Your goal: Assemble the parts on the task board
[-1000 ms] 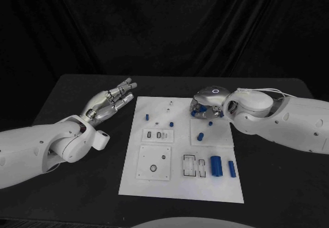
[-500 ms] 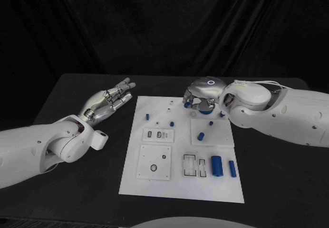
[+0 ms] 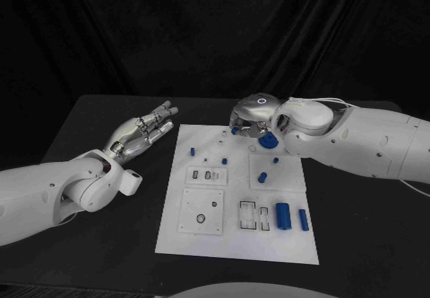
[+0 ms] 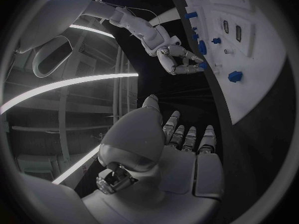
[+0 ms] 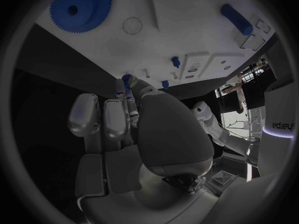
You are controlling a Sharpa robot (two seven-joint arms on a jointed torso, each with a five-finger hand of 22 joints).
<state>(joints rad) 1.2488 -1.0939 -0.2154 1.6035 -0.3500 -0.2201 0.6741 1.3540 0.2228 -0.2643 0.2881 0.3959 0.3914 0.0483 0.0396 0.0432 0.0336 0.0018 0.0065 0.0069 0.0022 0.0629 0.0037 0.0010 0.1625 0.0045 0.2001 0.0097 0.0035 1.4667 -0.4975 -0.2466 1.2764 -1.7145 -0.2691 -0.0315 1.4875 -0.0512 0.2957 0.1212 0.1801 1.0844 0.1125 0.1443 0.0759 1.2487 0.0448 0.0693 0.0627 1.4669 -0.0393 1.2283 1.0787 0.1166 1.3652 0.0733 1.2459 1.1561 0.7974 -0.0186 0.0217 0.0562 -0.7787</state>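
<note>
the right hand hovers at the upper middle of the frame over the white board's top edge, fingers curled around a small blue part, with the blue gear just below-right, while the left hand lies open, empty, left of the board.

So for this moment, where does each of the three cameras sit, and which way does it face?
Head view: on the robot's head, looking down at the task board; both arms show.
Left wrist view: behind the left hand, facing across the table toward the right hand.
Right wrist view: behind the right hand, facing the board.
Shared: the blue gear.
</note>
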